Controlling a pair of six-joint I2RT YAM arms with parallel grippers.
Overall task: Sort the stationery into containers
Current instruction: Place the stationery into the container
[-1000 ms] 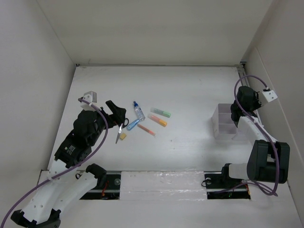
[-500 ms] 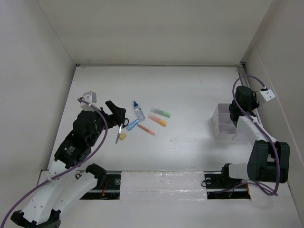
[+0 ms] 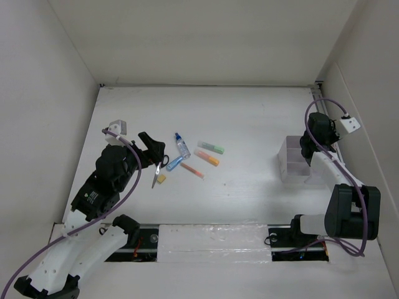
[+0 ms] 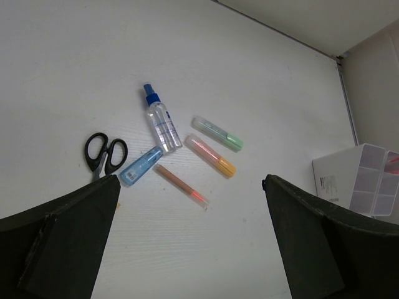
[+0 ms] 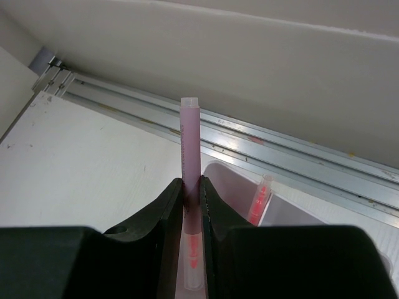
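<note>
The stationery lies left of centre: black-handled scissors (image 4: 105, 152), a yellow eraser (image 3: 161, 179), a blue-topped spray bottle (image 4: 160, 121), a blue marker (image 4: 141, 166), a green marker (image 4: 217, 134), an orange marker (image 4: 211, 156) and an orange-red pen (image 4: 181, 185). My left gripper (image 3: 153, 147) hovers over the scissors' end of the group, wide open and holding nothing. The containers (image 3: 294, 159) stand at the right. My right gripper (image 5: 192, 184) hangs over them, shut on a pink pen (image 5: 190, 137) that points down into a compartment. Another orange-red pen (image 5: 259, 200) leans in a compartment beside it.
White walls enclose the table on the left, back and right. A metal rail (image 5: 280, 146) runs along the right wall just behind the containers. The arm bases (image 3: 206, 240) sit along the near edge.
The right wrist has shifted slightly over the containers, still holding the pink pen. The left arm and the stationery have not moved.
</note>
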